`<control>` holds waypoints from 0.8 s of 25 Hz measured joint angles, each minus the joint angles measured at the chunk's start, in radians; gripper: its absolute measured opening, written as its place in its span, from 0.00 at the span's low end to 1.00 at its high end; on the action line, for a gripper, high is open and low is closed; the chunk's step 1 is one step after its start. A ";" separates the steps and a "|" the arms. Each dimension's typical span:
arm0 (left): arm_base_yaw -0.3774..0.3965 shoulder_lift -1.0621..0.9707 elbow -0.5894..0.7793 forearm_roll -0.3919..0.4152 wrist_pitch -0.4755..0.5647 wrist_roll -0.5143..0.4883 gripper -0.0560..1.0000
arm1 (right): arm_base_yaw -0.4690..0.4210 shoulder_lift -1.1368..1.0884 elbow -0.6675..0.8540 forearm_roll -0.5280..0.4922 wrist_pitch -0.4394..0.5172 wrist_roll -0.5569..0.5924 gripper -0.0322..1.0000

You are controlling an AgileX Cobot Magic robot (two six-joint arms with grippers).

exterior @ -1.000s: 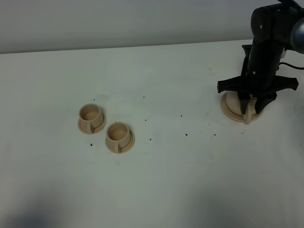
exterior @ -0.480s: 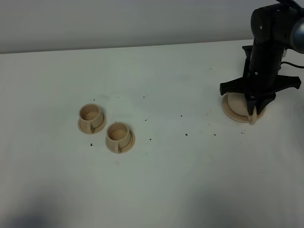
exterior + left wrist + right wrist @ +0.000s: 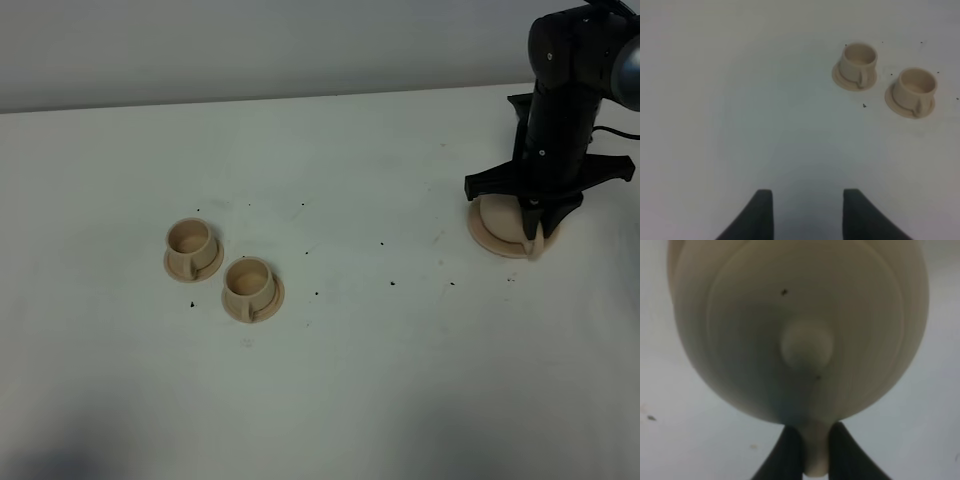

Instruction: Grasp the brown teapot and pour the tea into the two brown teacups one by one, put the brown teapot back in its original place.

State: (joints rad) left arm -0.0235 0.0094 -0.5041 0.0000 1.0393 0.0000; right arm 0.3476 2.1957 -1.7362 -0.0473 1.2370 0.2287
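The teapot (image 3: 494,220) sat gripped by its handle (image 3: 815,452), a thin smooth loop of pale tan clay pinched between the two dark fingers (image 3: 790,450) of the right gripper (image 3: 532,236), which was clenched tight on it. In the right wrist view the pot swelled out just beyond the fingertips: squat, round and matt, its lid ringed with faint circular ridges around a small round knob (image 3: 806,345), with a couple of tiny dark flecks on the clay. The pot rested on a flat round saucer (image 3: 482,238) of the same tan clay, whose rim showed just beside the closed fingers.

Well apart from those fingers, toward the left arm's side, stood one cup (image 3: 191,240) and the other cup (image 3: 249,280), close together but not touching. Both were small, straight-walled cylinders in the same pale clay, each with a little handle and each on its own small round dish (image 3: 846,81).

The left gripper (image 3: 807,217) hung with its blunt black fingers (image 3: 760,215) partly open and released, nothing between them; the cups lay far out beyond its fingertips.

Everything stood on a smooth white table (image 3: 350,390) sprinkled with small black specks (image 3: 392,283).
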 joint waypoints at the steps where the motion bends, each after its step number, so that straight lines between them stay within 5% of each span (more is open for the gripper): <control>1: 0.000 0.000 0.000 0.000 0.000 0.000 0.41 | 0.000 -0.007 0.000 -0.006 -0.007 0.000 0.16; 11: 0.000 0.000 0.000 0.000 0.000 0.000 0.41 | -0.002 -0.048 -0.001 -0.027 -0.015 -0.031 0.16; 20: 0.000 0.000 0.000 0.000 0.000 0.000 0.41 | 0.113 -0.098 -0.066 -0.024 -0.010 -0.283 0.16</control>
State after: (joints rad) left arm -0.0235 0.0094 -0.5041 0.0000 1.0393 0.0000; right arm 0.4605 2.0976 -1.8024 -0.0712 1.2266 -0.0543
